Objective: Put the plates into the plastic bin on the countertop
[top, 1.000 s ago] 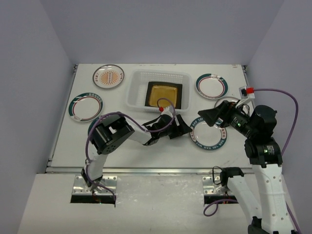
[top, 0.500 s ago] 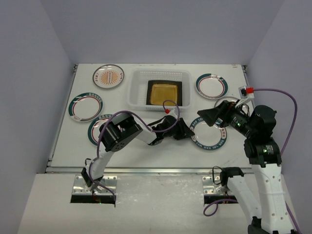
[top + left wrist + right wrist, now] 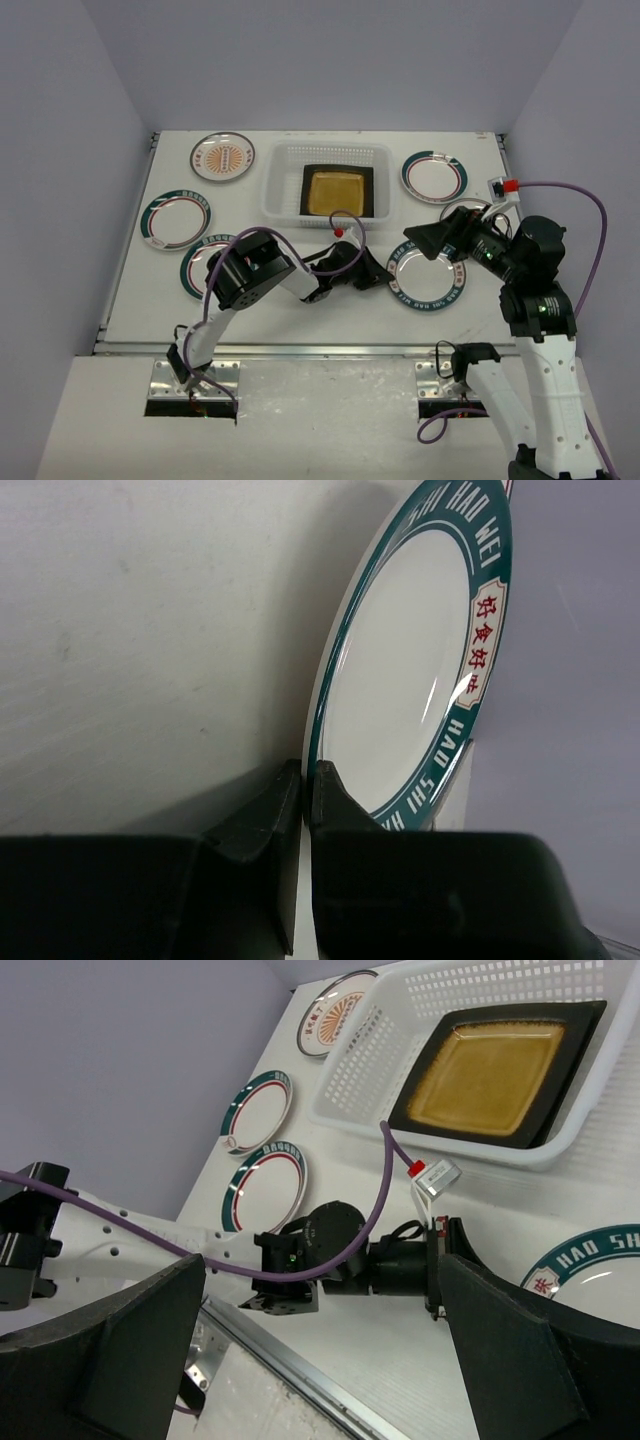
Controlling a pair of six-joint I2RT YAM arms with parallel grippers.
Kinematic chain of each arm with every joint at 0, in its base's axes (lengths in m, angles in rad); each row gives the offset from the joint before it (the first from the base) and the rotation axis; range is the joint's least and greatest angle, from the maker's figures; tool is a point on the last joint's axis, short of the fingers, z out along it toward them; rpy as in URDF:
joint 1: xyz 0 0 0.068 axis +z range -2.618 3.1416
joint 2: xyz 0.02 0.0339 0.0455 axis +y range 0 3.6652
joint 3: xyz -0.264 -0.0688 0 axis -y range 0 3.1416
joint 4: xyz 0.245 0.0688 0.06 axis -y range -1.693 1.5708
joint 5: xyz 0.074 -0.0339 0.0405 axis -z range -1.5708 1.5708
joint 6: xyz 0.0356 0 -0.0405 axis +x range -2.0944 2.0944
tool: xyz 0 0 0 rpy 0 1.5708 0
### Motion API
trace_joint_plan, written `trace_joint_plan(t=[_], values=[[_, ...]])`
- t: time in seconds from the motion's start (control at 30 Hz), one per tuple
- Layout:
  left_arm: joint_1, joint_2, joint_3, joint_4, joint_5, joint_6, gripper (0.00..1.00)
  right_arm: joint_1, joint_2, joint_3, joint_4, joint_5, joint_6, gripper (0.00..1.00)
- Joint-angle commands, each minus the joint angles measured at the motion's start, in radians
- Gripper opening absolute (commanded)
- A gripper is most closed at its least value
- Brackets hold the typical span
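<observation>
A round white plate with a teal rim (image 3: 430, 280) lies on the countertop (image 3: 300, 312) right of centre. My left gripper (image 3: 381, 272) is shut on its left rim; in the left wrist view the fingertips (image 3: 330, 785) pinch the edge of this plate (image 3: 410, 670). The plastic bin (image 3: 275, 185) at the back holds an amber square plate (image 3: 337, 191). My right gripper (image 3: 420, 240) hovers open above the held plate's far side, its wide fingers (image 3: 100, 1350) empty, looking down on the bin (image 3: 370, 1070) and the left wrist.
Other plates lie around: an orange-patterned one (image 3: 222, 156) back left, a teal-rimmed one (image 3: 175, 219) at the left, a teal and red one (image 3: 197, 270) half under the left arm, another teal one (image 3: 434, 176) back right, and one (image 3: 470, 210) partly behind the right gripper.
My left gripper slid right to the teal-rimmed plate and shut on its left rim. The right arm has stayed where it was.
</observation>
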Motion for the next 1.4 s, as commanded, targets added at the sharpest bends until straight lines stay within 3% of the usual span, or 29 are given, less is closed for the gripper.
trace_joint_plan(t=[0.0,0.27,0.47,0.53,0.63,0.83,0.97,1.03,1.13,1.37], values=[[-0.003,-0.128,-0.154,0.029,-0.017,0.021,0.00,-0.003,0.000,0.008,0.045,0.000,-0.002,0.99],[-0.002,-0.467,-0.292,-0.017,0.089,0.136,0.00,-0.002,0.021,0.045,0.039,0.005,-0.016,0.99],[0.044,-0.781,-0.256,-0.348,-0.015,0.240,0.00,-0.002,0.039,0.139,0.001,0.041,-0.030,0.99],[0.065,-0.834,-0.166,-0.487,-0.077,0.301,0.00,-0.002,0.046,0.179,-0.010,0.048,-0.030,0.99],[0.180,-0.856,-0.079,-0.652,-0.079,0.332,0.00,-0.004,0.062,0.223,-0.017,0.057,-0.028,0.99],[0.435,-0.749,0.081,-0.752,-0.035,0.363,0.00,-0.003,0.090,0.306,-0.030,0.106,-0.028,0.99],[0.530,-0.592,0.256,-0.820,-0.072,0.395,0.00,-0.003,0.108,0.285,-0.017,0.095,-0.018,0.99],[0.543,-0.459,0.358,-0.898,-0.113,0.424,0.00,-0.002,0.117,0.263,-0.009,0.094,-0.019,0.99],[0.563,-0.320,0.499,-0.953,-0.066,0.448,0.00,-0.002,0.134,0.228,-0.033,0.126,-0.044,0.99],[0.569,-0.207,0.553,-0.951,-0.026,0.461,0.00,-0.002,0.149,0.158,-0.047,0.147,-0.082,0.99]])
